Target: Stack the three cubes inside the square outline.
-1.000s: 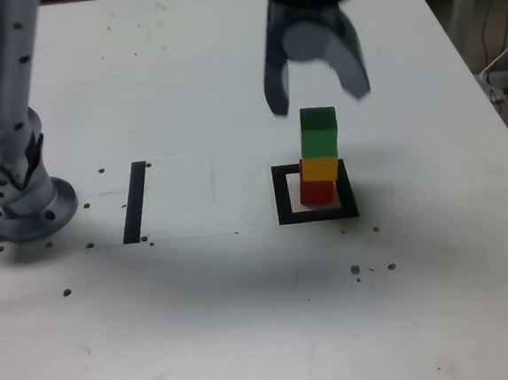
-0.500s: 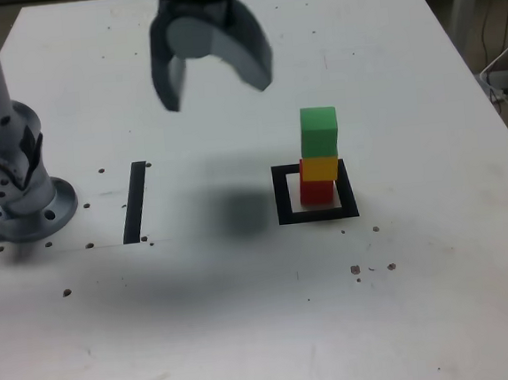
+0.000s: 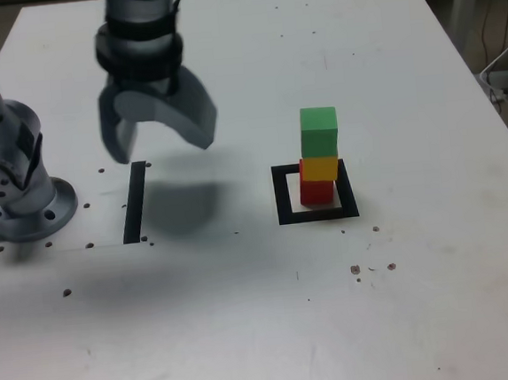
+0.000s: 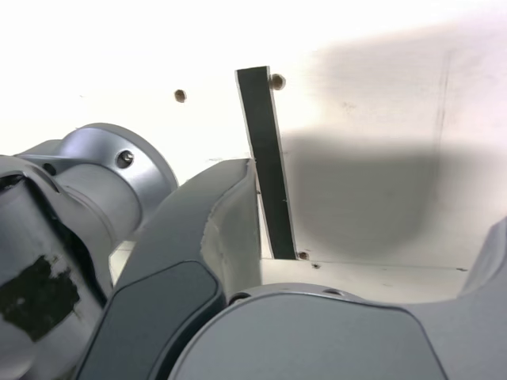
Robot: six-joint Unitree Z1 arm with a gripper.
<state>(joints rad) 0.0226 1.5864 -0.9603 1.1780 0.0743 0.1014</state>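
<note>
Three cubes stand stacked inside the square outline [image 3: 281,195] at the exterior view's right: the red cube [image 3: 316,191] at the bottom, the yellow cube [image 3: 320,167] on it, the green cube [image 3: 319,131] on top. My gripper [image 3: 159,139] hangs open and empty well to the left of the stack in the exterior view, above the straight black strip [image 3: 135,201]. In the wrist view the strip [image 4: 267,154] runs between my spread fingers [image 4: 214,229]; the cubes are out of that view.
The arm's grey base [image 3: 14,189] stands at the exterior view's left, and it also shows in the wrist view as a grey base [image 4: 103,178]. Small screw holes dot the white table [image 3: 265,313]. Cables hang past the table's right edge.
My gripper has swung from above the stack leftward and down to over the black strip, its jaws staying wide open on the way. The stack has not moved.
</note>
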